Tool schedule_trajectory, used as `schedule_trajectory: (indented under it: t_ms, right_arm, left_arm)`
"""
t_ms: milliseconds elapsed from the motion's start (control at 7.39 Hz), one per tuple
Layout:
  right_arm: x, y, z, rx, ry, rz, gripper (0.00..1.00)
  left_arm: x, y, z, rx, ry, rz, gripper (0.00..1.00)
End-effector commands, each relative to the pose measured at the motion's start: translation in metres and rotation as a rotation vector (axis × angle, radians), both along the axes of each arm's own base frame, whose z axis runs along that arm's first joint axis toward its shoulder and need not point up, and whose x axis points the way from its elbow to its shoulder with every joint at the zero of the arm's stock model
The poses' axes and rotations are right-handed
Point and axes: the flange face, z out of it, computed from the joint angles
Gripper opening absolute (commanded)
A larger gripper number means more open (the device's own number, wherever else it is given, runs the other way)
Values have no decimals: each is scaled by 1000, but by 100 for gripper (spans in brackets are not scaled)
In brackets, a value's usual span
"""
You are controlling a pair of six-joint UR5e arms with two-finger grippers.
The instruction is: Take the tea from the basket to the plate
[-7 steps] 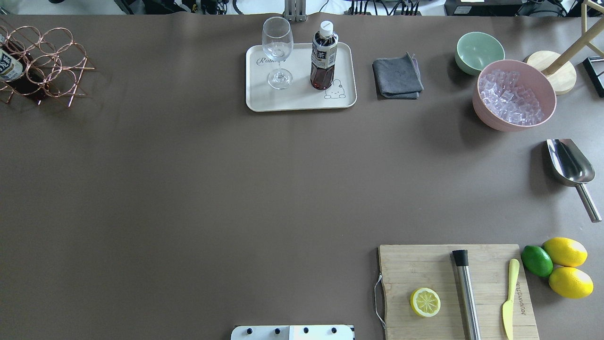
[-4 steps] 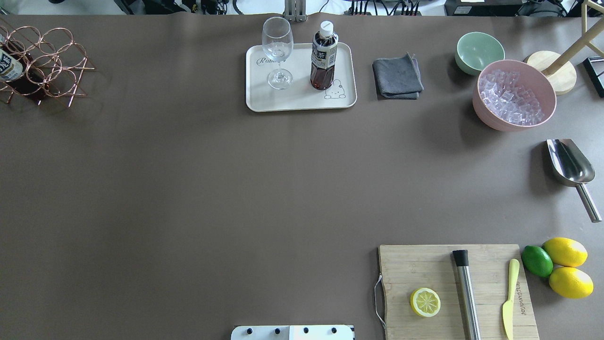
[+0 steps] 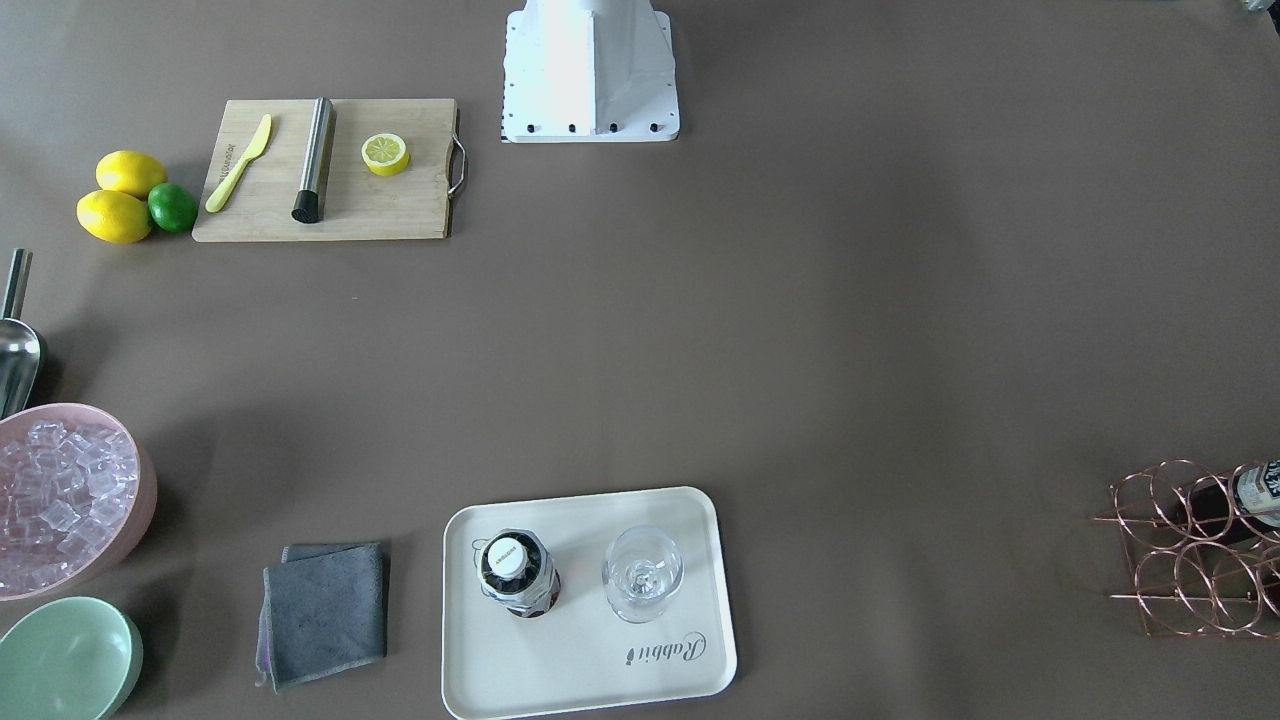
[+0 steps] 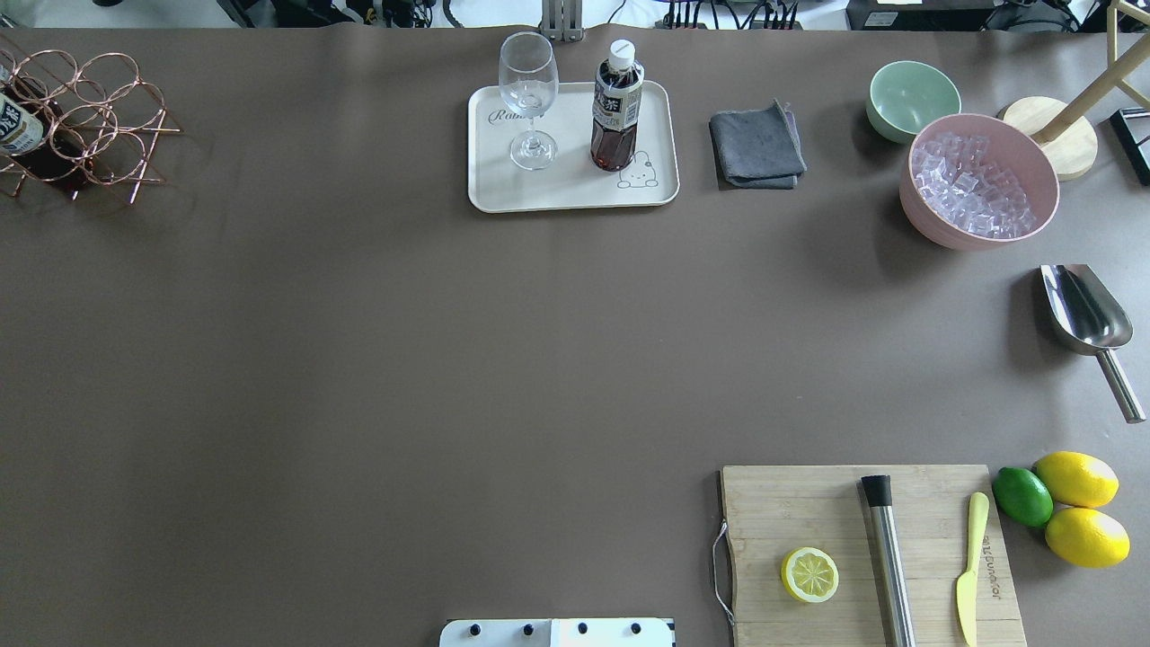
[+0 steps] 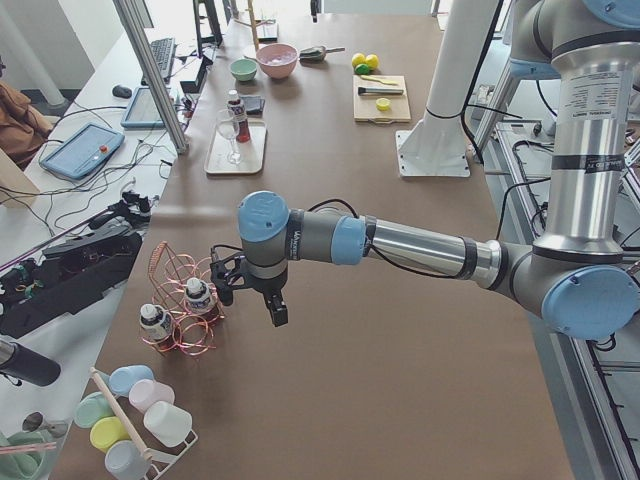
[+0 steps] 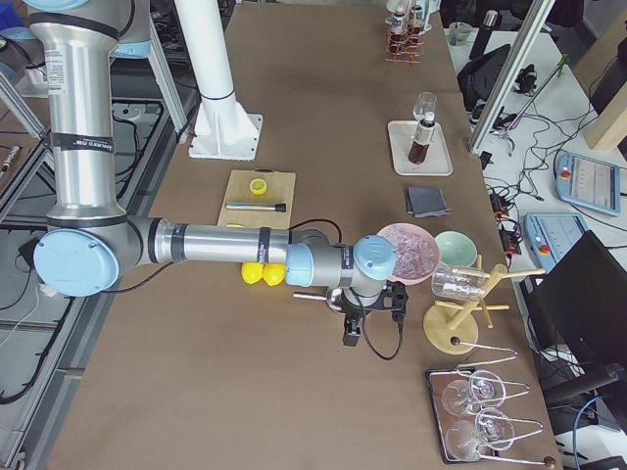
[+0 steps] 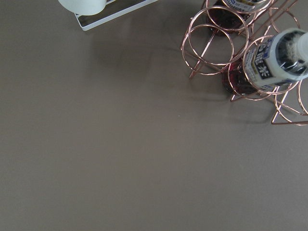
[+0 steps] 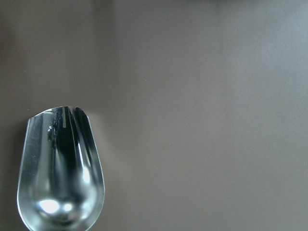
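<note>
Frankly, left hand [image 5: 248, 303] open and empty, seen above desk [image 4: 359, 359] just beside basket [image 4: 85, 121]. Right hand [image 6: 370, 318] also open and empty, near pink bowl [image 4: 927, 225] w/ ice [image 4: 966, 184]. Found tea [image 4: 615, 117] upright on plate [image 4: 575, 193], next to glass [image 4: 528, 99]. Spotted 2 more btls [image 7: 272, 65] in basket's ring cells.

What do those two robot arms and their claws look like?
Both the left arm and the right arm are silver-grey metal tubes joined by round light-blue caps, with small printed labels. The left gripper and right gripper are black, two-fingered, with black cable looping alongside.
</note>
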Motion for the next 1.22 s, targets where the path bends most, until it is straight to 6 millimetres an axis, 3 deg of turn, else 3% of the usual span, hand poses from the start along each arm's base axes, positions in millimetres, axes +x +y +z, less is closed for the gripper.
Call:
schedule_trajectory:
  t_ms: [0,676,811,947,1082]
  right_arm:
    - [0,1,1,-2,0,1,99]
    - [2,0,-2,2,0,5,99]
    - [2,0,-2,3,1,4,99]
    - [2,0,-2,3,1,4,99]
    - [2,0,0,0,1,4,99]
  left_arm:
    - [-3,34,28,-6,2,42,97]
    - [-3,40,45,-16,0,46,97]
    - [-4,38,48,51,-7,63,97]
    - [-2,55,63,99,-9,91,97]
    - [-2,58,65,100,-8,85,97]
